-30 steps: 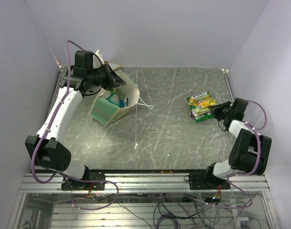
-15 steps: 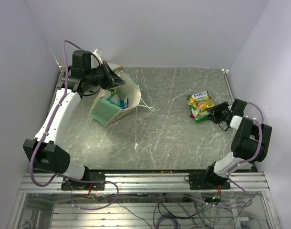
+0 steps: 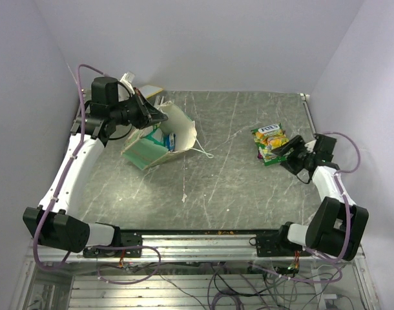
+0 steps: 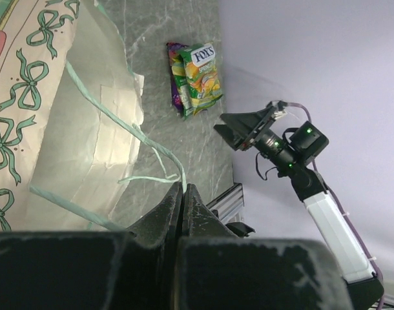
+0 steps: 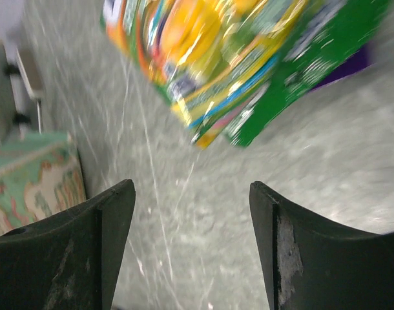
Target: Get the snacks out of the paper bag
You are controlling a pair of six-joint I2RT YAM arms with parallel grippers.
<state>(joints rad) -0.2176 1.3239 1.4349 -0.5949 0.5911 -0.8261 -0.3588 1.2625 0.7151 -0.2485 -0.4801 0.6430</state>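
The paper bag [image 3: 145, 150] lies tipped on its side at the table's back left, mouth facing right; its cream bow-patterned panel [image 4: 16, 110] shows along the left side of the left wrist view. My left gripper [image 3: 153, 115] is at the bag's upper rim, jaws shut on a thin string handle [image 4: 173, 165]. Something teal and white [image 3: 161, 137] shows inside the mouth. The snacks [image 3: 270, 142] lie stacked on the table at the right: a green and yellow-orange packet [image 4: 200, 74] with a white oval logo over a purple one. My right gripper [image 3: 283, 150] stands open just short of them [image 5: 248, 58], nothing between its fingers [image 5: 192, 187].
A second string handle [image 3: 203, 151] trails from the bag onto the grey marbled table [image 3: 223, 187]. Lilac walls close in the back and both sides. An aluminium rail [image 3: 197, 244] runs along the near edge.
My right gripper has opened, let go of the snack packets and drawn back slightly. My left arm has shifted, pulling the bag's rim a little to the right.
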